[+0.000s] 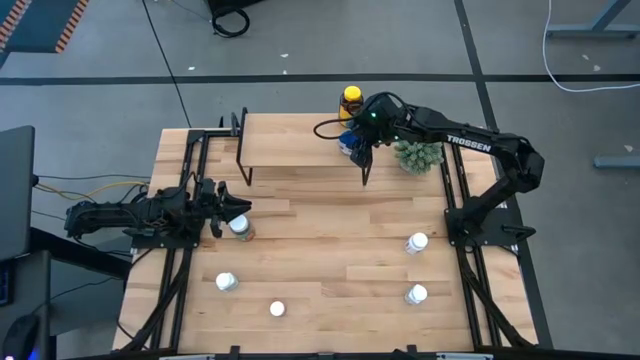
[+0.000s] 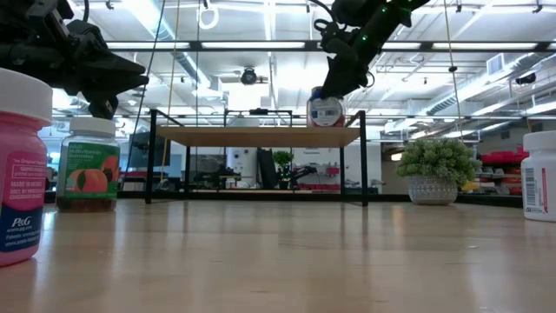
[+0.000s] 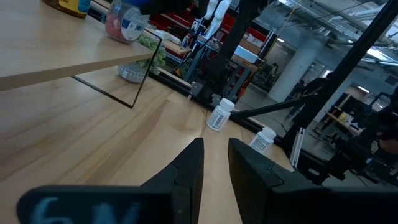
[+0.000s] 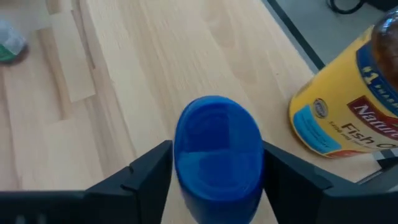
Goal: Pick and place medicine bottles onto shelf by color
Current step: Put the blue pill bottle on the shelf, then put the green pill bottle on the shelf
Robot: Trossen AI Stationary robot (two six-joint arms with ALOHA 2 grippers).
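Two bottles are up on the shelf (image 1: pixel 290 140): the yellow-capped bottle (image 1: pixel 351 99) and the blue-lidded bottle (image 4: pixel 217 155). The right end effector (image 4: pixel 217 165) is around the blue one, fingers a little apart from it. The left end effector (image 1: pixel 232 208) waits nearly closed and empty, just beside a white-capped bottle (image 1: pixel 241 227). Five bottles remain on the table (image 1: pixel 330 240).

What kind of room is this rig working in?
Probably an open robotics lab or workshop, not a pharmacy. The low view looks past the light-wood shelf on thin black legs into a hall with exposed ceiling ducts and strip lights; the high view shows grey concrete floor with loose cables.
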